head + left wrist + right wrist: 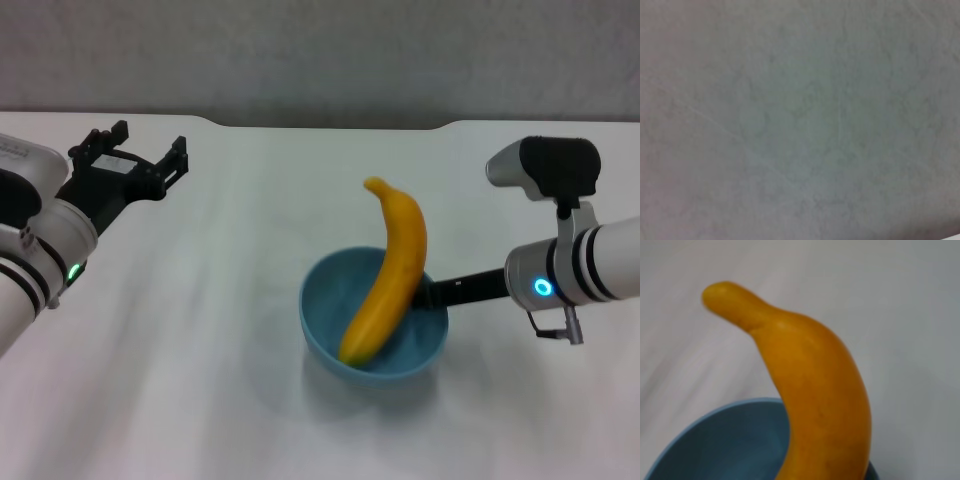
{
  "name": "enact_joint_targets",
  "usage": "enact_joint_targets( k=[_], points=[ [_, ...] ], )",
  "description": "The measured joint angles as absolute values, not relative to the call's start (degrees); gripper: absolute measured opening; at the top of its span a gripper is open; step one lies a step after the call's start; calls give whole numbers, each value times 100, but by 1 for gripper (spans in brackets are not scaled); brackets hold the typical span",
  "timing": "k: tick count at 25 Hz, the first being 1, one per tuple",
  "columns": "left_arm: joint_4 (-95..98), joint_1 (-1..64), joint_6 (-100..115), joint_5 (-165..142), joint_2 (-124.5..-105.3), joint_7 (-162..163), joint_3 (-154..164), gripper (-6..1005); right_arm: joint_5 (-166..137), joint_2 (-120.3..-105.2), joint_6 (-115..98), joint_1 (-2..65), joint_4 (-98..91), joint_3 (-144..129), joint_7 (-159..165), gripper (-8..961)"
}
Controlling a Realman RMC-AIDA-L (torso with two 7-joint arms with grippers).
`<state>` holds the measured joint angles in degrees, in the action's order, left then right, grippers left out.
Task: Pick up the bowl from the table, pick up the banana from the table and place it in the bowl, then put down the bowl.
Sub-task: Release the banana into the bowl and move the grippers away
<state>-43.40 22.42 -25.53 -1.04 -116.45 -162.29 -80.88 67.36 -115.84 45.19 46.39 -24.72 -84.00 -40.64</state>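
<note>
My right gripper [432,292] reaches in from the right and is clamped on the right rim of the bowl [330,318], though the banana hides the fingertips themselves; I judge it closed on the rim from the dark finger meeting the edge. My left gripper [150,160] hovers well apart over the far left of the table [200,380], its fingers spread and holding nothing. The banana [392,275] already sits in the bowl, one end down in the basin near the front wall, the body leaning over the far-right rim right beside my hold, and the narrow stem end sticking up and out past the rim. I judge the bowl to be stiff, glossy and therefore slippery at a one-sided rim pinch, and the load is lopsided because the banana is longer than the bowl is wide; a tilt could let it roll or slide out. The rim is the only sensible hold, and the bowl should go down level and gently. The banana itself is firm but bruisable, best taken around its thick middle. It is smooth yellow-orange and strongly curved; the bowl is plain light blue, round and deep. Whether the bowl touches the table I cannot tell.
</note>
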Motion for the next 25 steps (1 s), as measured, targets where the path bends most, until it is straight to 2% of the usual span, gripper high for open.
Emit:
enact_joint_targets(
  k=[23, 25],
  points=[
    [-4272, 2277, -2493, -17, -11645, -15998, -8191, 787, 6970, -11601, 4341, 4630, -2259, -8851, -4174, 33],
    [-4271, 2273, -2497, -17, -11645, -15997, -8191, 787, 6972, -11602, 4340, 4622, -2259, -8851, -4175, 54]
  ],
)
